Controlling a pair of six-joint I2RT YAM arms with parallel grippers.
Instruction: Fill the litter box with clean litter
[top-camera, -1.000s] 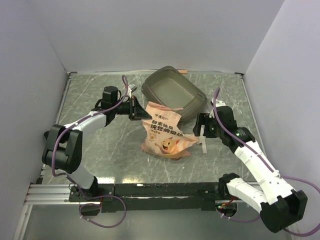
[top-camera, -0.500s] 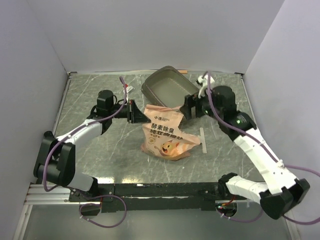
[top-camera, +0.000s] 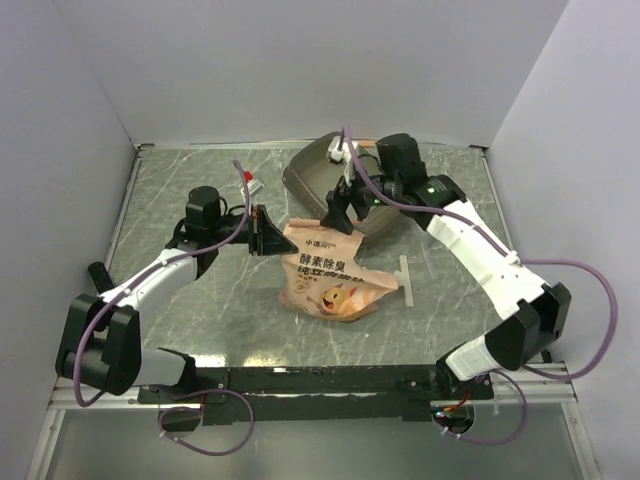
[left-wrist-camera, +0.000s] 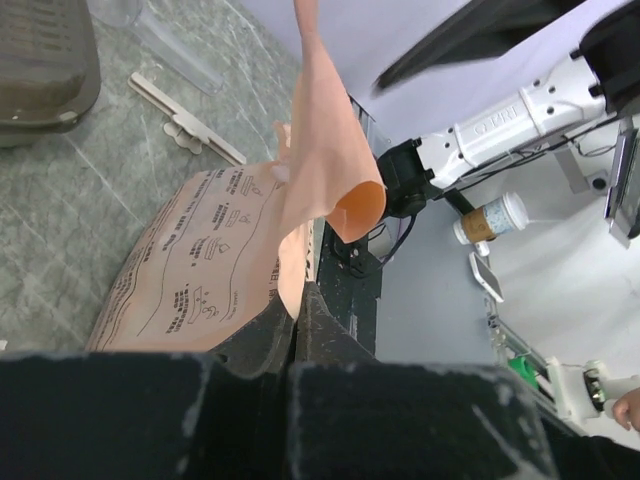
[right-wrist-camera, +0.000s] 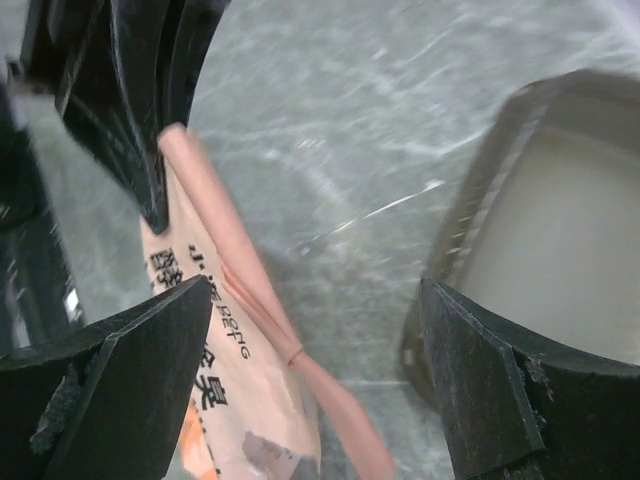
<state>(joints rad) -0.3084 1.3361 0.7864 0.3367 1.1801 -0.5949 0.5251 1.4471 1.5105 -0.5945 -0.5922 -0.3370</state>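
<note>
Desk (top-camera: 170, 190): carrying everything.
Box (top-camera: 312, 172): sitting far-centre, its inside showing pale; fill unclear.
Bag (top-camera: 330, 278): lying just beside box, not yet tipped.
Left tool (top-camera: 268, 232): pinching bag's top corner.
Right tool (top-camera: 337, 213): hovering wide open at bag's top edge.
Litter: pouring seemingly remaining.

arms: 2, left arm (top-camera: 160, 270) and right arm (top-camera: 480, 250)
grippers: 2, left gripper (top-camera: 268, 230) and right gripper (top-camera: 338, 212)
fingers (right-wrist-camera: 130, 370): 2 per gripper, 4 total
litter box (top-camera: 312, 175): 1, grey-brown tray at the back of the table
printed bag (top-camera: 330, 275): 1, orange-pink
white strip (top-camera: 404, 279): 1, flat on the table, just right of the bag
table (top-camera: 180, 180): 1, grey marbled top
purple cables (top-camera: 612, 310): 1 along each arm, 2 total; loops below the near edge, count unclear
wall panels (top-camera: 300, 70): 3, left, back, right
</note>
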